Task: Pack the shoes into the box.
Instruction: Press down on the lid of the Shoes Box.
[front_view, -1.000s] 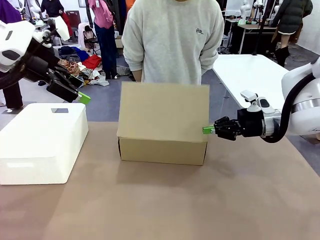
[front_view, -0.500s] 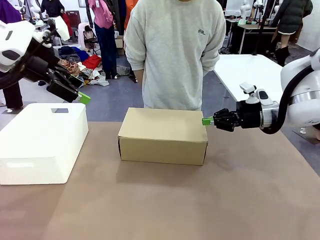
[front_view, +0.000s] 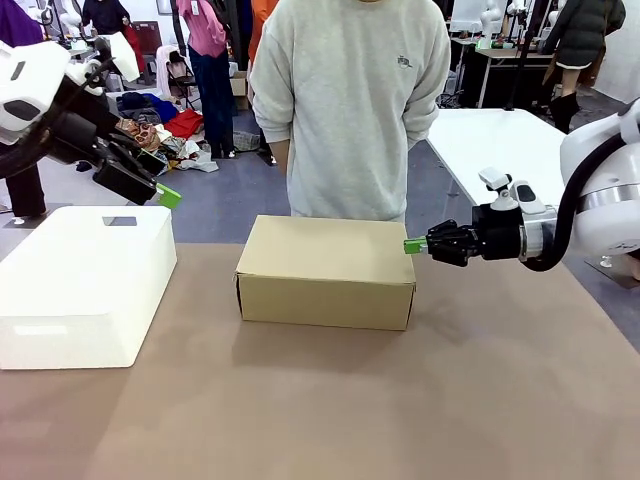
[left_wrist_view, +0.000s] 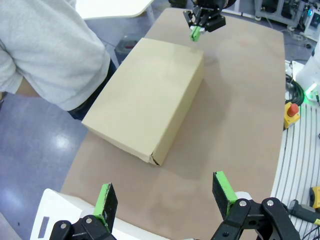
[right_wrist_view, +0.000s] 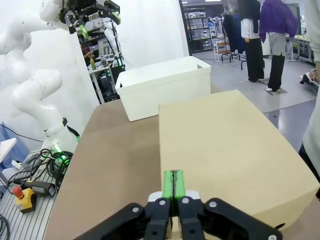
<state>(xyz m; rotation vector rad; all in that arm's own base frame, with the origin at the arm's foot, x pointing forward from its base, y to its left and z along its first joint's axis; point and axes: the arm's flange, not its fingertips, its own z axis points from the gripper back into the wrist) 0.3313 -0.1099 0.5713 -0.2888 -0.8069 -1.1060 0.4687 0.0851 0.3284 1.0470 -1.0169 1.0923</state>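
Note:
The tan cardboard box (front_view: 325, 265) lies in the middle of the table with its flap lid down flat. The shoes are hidden from view. My right gripper (front_view: 414, 245) is shut with nothing between its green pads, its tip at the lid's far right corner; the right wrist view has it (right_wrist_view: 173, 182) just over the edge of the box (right_wrist_view: 225, 145). My left gripper (front_view: 165, 193) hangs open and empty, high above the table's left side. Its wrist view looks between its fingers (left_wrist_view: 164, 192) down at the box (left_wrist_view: 145, 97) and the right gripper (left_wrist_view: 195, 34).
A large white rounded box (front_view: 85, 280) stands at the table's left, below my left gripper. A person in a grey sweatshirt (front_view: 345, 100) stands right behind the cardboard box. A white table (front_view: 500, 150) is at the back right. Bare brown tabletop (front_view: 330, 400) lies in front.
The box's lid stood upright a second ago and now lies shut. My right gripper rose slightly along the lid's right corner. The left arm has stayed put.

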